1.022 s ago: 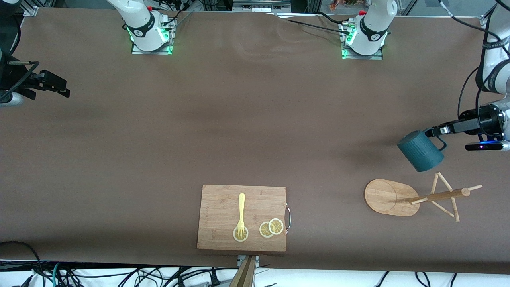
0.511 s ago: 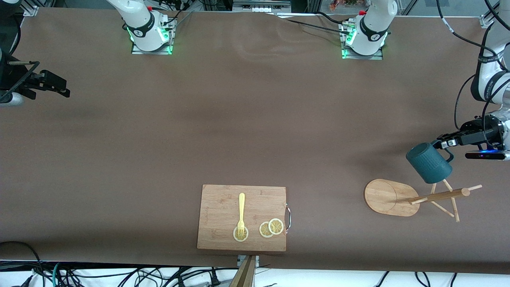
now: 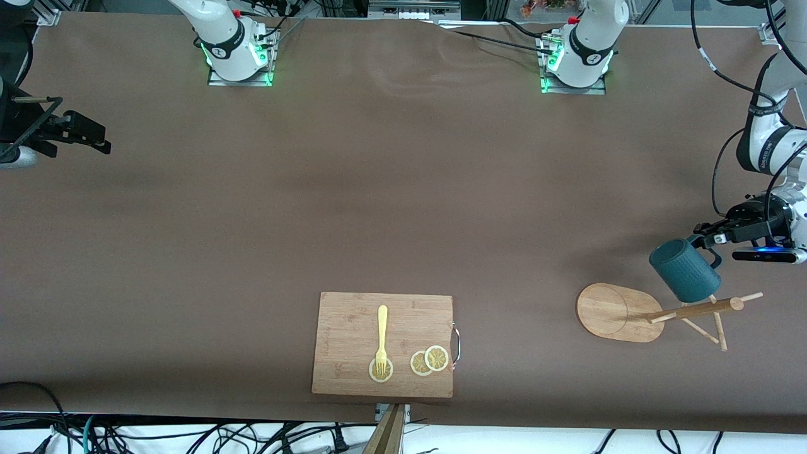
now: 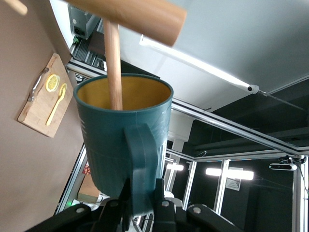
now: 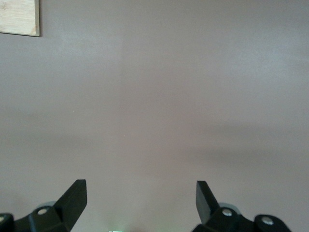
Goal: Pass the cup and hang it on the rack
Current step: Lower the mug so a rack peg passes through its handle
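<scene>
The dark teal ribbed cup [image 3: 685, 271] hangs in the air over the top of the bamboo rack [image 3: 608, 312], against its upper pegs. My left gripper [image 3: 709, 243] is shut on the cup's loop handle [image 4: 142, 162]. In the left wrist view the cup [image 4: 111, 140] shows its mustard-yellow inside. A thin peg [image 4: 113, 63] from the rack's post [image 4: 135, 14] crosses the rim and ends against that inside. My left gripper [image 4: 141, 200] grips the handle from both sides. My right gripper [image 3: 94, 135] waits open and empty at the right arm's end of the table, over bare mat [image 5: 141, 193].
A rectangular wooden cutting board [image 3: 353, 315] lies near the table's front edge, with a yellow fork [image 3: 381, 337] and lemon slices [image 3: 429, 360] on it. The board also shows in the left wrist view [image 4: 34, 113]. The rack's oval base is toward the middle of the table.
My left gripper has carried the cup toward the front camera, down onto the rack's top; the cup now overlaps the upper peg. The right arm has not moved.
</scene>
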